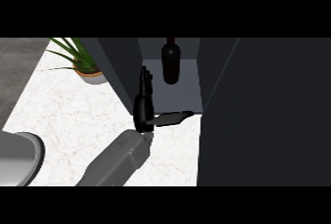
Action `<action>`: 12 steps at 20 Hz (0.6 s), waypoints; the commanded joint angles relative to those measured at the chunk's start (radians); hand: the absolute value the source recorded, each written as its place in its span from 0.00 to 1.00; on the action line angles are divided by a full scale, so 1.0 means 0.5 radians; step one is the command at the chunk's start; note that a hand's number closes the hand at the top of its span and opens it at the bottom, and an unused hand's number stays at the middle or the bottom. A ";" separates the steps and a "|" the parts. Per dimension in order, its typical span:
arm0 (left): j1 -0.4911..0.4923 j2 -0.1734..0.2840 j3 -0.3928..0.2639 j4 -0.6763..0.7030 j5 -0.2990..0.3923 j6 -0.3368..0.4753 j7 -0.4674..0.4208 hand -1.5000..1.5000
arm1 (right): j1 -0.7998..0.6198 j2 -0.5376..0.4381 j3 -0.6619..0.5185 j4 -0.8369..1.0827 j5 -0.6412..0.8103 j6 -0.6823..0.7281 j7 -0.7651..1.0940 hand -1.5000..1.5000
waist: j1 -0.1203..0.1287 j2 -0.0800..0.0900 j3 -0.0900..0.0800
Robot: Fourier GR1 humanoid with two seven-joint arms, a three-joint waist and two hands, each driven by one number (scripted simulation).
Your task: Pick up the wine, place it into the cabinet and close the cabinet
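Open hand at the cabinet mouth; wine seen inside.

Nearest, a grey rounded object (18, 158) is cut by the lower-left edge. One grey forearm is seen rising over the white marble counter (71, 118); which arm cannot be told. Its hand (143, 103) is held edge-on, fingers straight and pressed together, thumb spread rightward, nothing pinched. Beyond, the dark wine bottle (170, 61) is seen upright in the cabinet (123, 65), apart from the fingertips. The cabinet door (265, 113) is open at right. A potted plant (82, 61) is noted far left.

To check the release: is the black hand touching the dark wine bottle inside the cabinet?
Apart. The head view shows grey cabinet floor between the hand and the dark wine bottle.
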 commanded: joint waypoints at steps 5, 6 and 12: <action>0.395 -0.001 -0.380 -0.729 -0.159 0.479 0.077 0.00 | -0.014 -0.070 -0.120 -0.169 -0.081 -0.024 0.079 0.00 | 0.038 -0.004 0.001; 0.351 0.093 -0.344 -0.781 -0.227 0.462 0.196 0.00 | 0.111 -0.045 -0.033 -0.254 0.003 -0.011 0.073 0.00 | 0.033 -0.003 0.001; 0.723 0.132 -0.487 -1.264 -0.348 0.576 0.205 0.00 | 0.153 -0.016 0.015 -0.282 0.026 -0.022 0.048 0.00 | 0.034 -0.003 0.000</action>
